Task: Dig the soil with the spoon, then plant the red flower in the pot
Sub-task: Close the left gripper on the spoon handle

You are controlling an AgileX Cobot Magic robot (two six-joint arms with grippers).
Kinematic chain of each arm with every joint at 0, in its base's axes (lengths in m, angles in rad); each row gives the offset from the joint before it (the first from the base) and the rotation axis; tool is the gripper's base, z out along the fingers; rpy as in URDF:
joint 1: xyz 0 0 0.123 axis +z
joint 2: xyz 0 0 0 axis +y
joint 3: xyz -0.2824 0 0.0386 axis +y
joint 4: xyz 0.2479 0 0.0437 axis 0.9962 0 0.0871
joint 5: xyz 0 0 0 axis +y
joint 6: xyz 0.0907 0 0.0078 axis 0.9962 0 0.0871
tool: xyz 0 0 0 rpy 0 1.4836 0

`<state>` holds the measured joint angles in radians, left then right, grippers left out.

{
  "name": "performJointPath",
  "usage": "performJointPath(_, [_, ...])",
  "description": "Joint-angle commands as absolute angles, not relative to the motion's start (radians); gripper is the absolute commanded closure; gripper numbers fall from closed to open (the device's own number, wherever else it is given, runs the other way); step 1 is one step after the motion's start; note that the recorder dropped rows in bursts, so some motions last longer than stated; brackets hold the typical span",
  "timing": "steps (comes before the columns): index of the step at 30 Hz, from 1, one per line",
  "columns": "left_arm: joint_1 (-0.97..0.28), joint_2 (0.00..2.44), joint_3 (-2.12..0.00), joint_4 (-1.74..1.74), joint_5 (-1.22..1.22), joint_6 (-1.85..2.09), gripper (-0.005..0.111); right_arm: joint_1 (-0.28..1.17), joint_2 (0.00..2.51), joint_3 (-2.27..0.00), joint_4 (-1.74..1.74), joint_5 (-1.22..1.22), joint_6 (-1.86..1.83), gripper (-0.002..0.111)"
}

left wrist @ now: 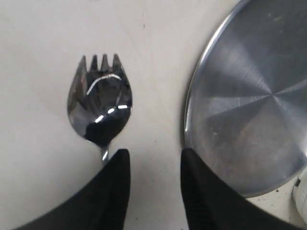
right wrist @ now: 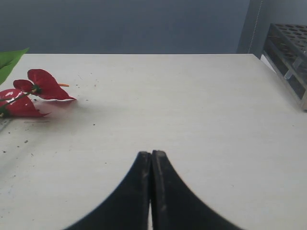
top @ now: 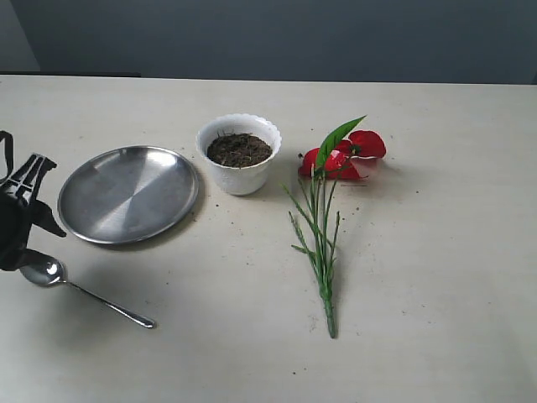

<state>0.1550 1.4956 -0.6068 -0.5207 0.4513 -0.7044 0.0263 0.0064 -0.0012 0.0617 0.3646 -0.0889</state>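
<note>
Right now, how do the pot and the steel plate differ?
The pot is white, deep and scallop-rimmed; the steel plate is shiny metal, wide and shallow. The pot holds soil; the steel plate holds nothing. Both are round and sit upright on the table, close beside each other.

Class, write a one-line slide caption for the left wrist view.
Open left gripper poised at the spoon handle, with the steel plate lying beside it on the table.

No readable text, labels, brands, numbers or signs on anything in view.
</note>
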Motion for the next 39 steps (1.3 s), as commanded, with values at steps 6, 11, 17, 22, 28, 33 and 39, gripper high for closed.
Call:
performJointPath(6, [0.072,1.531,-0.599,-0.499,0.458,-0.826,0.072,0.024,0.0,0.0,0.061,0.362,-0.091,0.109])
performJointPath(11, [0.047,1.531,-0.599,-0.393,0.506,-0.981,0.072,0.024,0.0,0.0,0.061,0.362,-0.091,0.109])
performJointPath(17, [-0.003,1.533,-0.599,-0.38,0.509,-1.085,0.072,0.024,0.0,0.0,0.061,0.362,-0.091,0.109])
performJointPath(22, [-0.045,1.56,-0.599,-0.354,0.497,-1.16,0.072,0.024,0.0,0.0,0.061,0.362,-0.091,0.109])
performJointPath(28, [-0.063,1.571,-0.599,-0.254,0.505,-1.25,0.072,0.024,0.0,0.0,0.061,0.362,-0.091,0.109])
performJointPath(33, [-0.063,1.571,-0.599,-0.174,0.522,-1.328,0.072,0.024,0.0,0.0,0.061,0.362,-0.091,0.109])
performJointPath(39, [-0.063,1.579,-0.599,-0.174,0.516,-1.335,0.072,0.024,0.0,0.0,0.061,0.362,-0.091,0.109])
